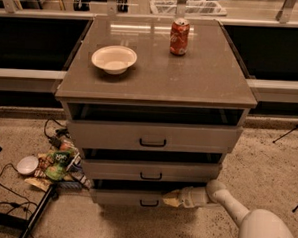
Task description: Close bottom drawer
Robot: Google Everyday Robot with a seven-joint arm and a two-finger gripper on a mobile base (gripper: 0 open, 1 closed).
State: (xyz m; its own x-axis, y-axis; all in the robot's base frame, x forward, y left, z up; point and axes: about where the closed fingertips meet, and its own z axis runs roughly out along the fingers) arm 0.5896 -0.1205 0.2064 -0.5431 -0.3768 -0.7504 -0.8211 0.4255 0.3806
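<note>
The bottom drawer is the lowest of three grey-beige drawers in the cabinet, with a small dark handle at its centre. It stands pulled out only a little, with a dark gap above its front. My gripper rests against the right part of the drawer front, just right of the handle. My white arm reaches in from the lower right.
The top drawer and middle drawer also stand slightly open. On the cabinet top are a white bowl and a red soda can. Snack bags, a small white bowl and cables lie on the floor at the left.
</note>
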